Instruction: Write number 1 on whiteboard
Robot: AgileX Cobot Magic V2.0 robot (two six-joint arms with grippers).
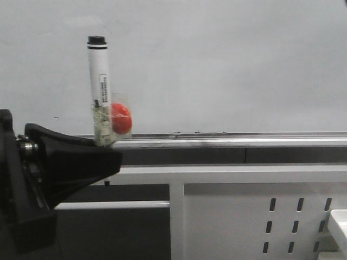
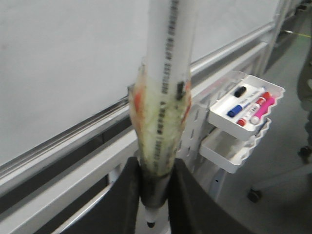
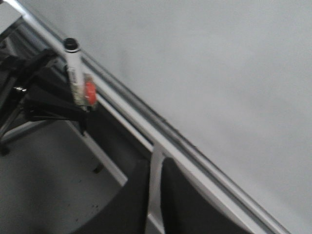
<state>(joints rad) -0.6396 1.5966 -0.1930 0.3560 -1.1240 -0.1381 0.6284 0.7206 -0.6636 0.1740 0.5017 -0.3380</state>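
The whiteboard is plain white, and no number 1 stroke shows on it. Its silver tray rail runs along the lower edge. My left gripper is shut on a white marker pen wrapped in yellowed tape with a red patch. In the front view the pen stands nearly upright, black end up, above the left gripper and in front of the board's lower left. The right wrist view also shows the pen. My right gripper is open and empty, below the rail.
A white perforated frame panel sits below the rail. Two white trays hang on the frame, the upper one holding several markers, the lower one beneath it. Tiny black dash marks dot the board near the rail.
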